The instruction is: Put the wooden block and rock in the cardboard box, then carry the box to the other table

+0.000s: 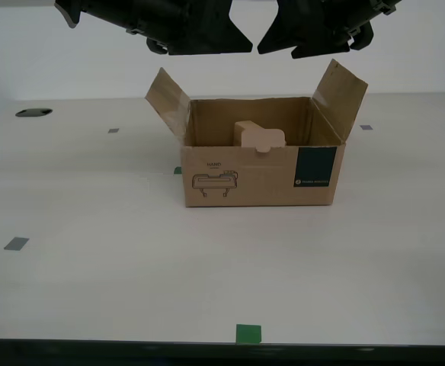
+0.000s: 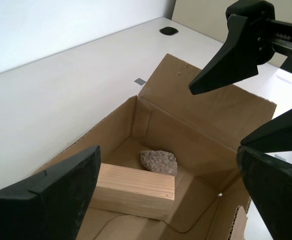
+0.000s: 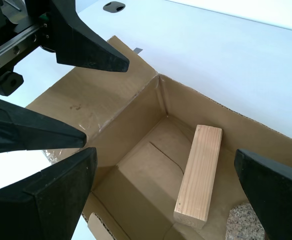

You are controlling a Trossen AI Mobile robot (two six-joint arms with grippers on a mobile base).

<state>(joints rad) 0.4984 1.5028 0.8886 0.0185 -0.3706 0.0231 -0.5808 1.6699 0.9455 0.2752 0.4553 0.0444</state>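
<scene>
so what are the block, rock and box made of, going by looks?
Block: looks like pale unfinished softwood, with grain lines showing.
Rock: real stone by its look, speckled pinkish grey, rough and matte.
Box: brown corrugated cardboard, with fluting visible at a cut edge.

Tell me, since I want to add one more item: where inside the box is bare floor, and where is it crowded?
Inside the box, the bare floor lies between the wooden block and the wall by the raised flap. The far side is crowded: the rock sits right against the block. Overhead, my first hand and second hand hang open.

Cardboard box [image 1: 260,179] upright, flaps open — wooden block [image 2: 132,191], rock [image 2: 158,161] inside, touching.
</scene>
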